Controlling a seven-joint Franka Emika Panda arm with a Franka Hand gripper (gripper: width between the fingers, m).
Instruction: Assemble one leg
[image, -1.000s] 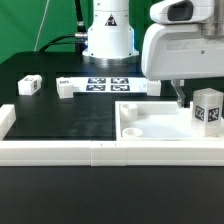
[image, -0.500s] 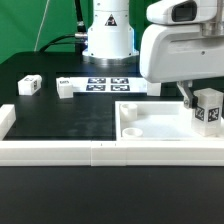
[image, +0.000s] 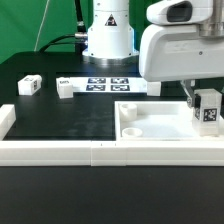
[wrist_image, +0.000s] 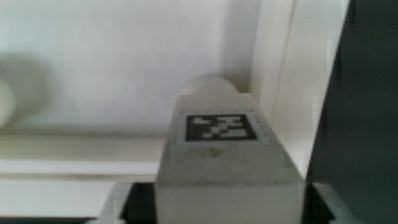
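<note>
My gripper (image: 196, 103) is shut on a leg (image: 208, 108), a white peg with a marker tag on its face. It holds the leg upright at the exterior view's right end of the large white panel (image: 150, 125), close to the corner. In the wrist view the leg (wrist_image: 222, 150) fills the gap between the dark fingers (wrist_image: 143, 200), with the white panel (wrist_image: 107, 50) beneath it. Two more legs (image: 29, 85) (image: 66, 88) lie on the black table at the exterior view's left.
The marker board (image: 105, 83) lies flat at the back, in front of the arm's base. Long white border rails (image: 60, 150) run along the front and the exterior view's left edge. The panel has a round recess (image: 131, 128) near its left corner.
My gripper has closed on the leg near the panel's right corner. The other parts have not moved.
</note>
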